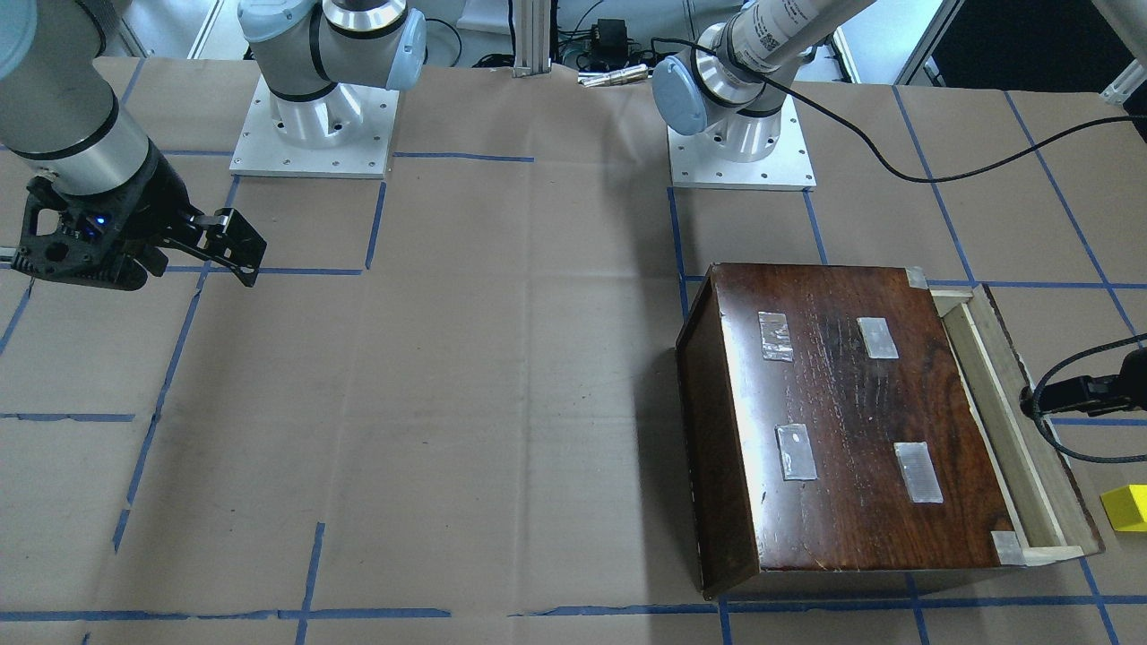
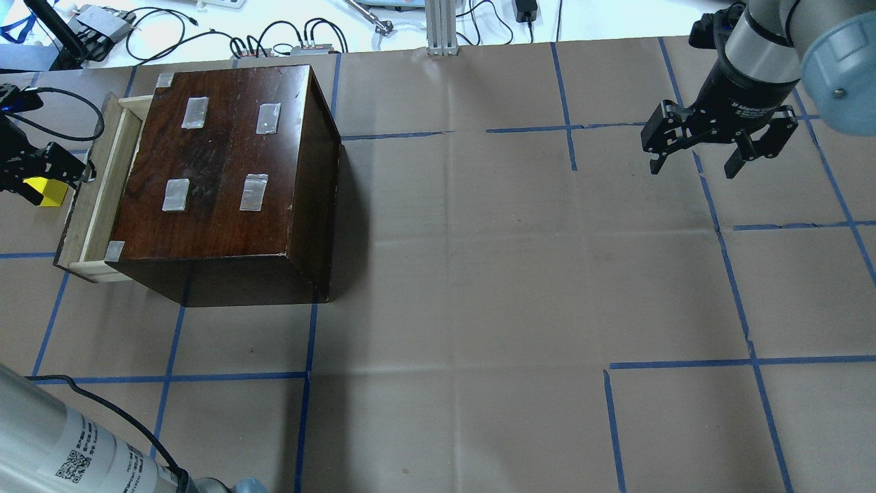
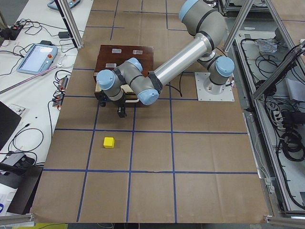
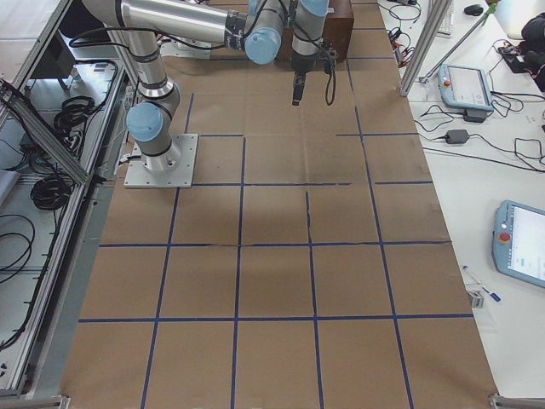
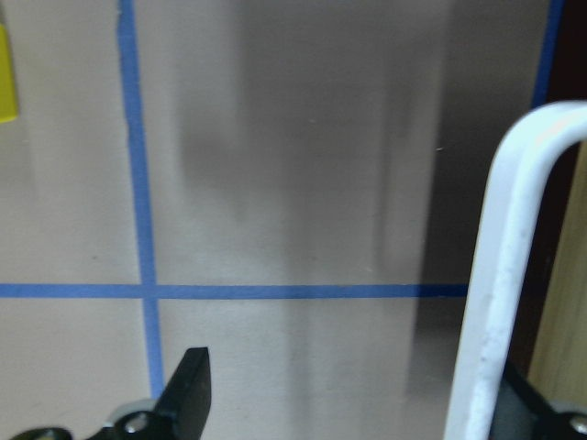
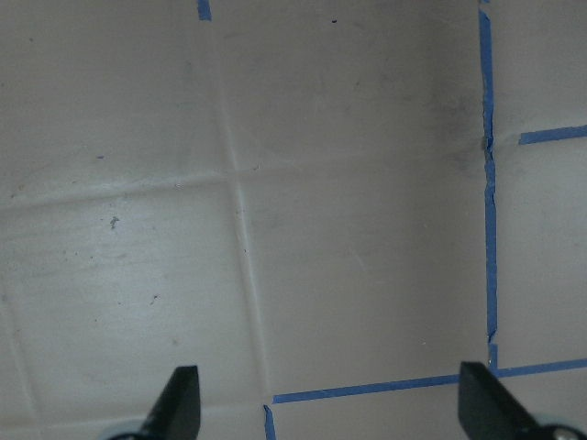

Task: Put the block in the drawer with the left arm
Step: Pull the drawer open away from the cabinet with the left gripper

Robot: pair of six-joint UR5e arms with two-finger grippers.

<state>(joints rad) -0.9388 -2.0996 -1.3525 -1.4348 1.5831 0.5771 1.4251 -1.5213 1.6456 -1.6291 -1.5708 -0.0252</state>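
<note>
**Q.** Side view from the robot's left: which way does the block lie from the jaws?

**A.** The block [image 3: 109, 142], a yellow cube, rests on the surface [image 3: 152, 191] out in front of the drawer [image 2: 89, 212]. It does not touch the drawer and lies toward the surface's left end. The left arm [image 3: 176, 62] holds its jaws low at the drawer's front, beside the white handle [image 5: 491, 275]. From the jaws, the block lies on the side away from the box [image 2: 226, 157]. In the left wrist view only a sliver of yellow shows at the upper left edge, outside the span of the jaws.

**Q.** State of the jaws?

**A.** Left arm: wide apart and holding nothing, with the handle standing just inside one side of the span. Right arm [image 2: 753, 61]: jaws likewise wide and empty, above the opposite half of the surface, well apart from the block.

**Q.** What does the coming move depend on?

**A.** Probably on pulling the drawer further open by the handle, outward and toward the block. A cube has no long axis, so squaring up to any pair of faces should serve. The left arm is much the nearer. The drawer stands part-way out with its pale tray exposed, so the carry back should be short.
</note>
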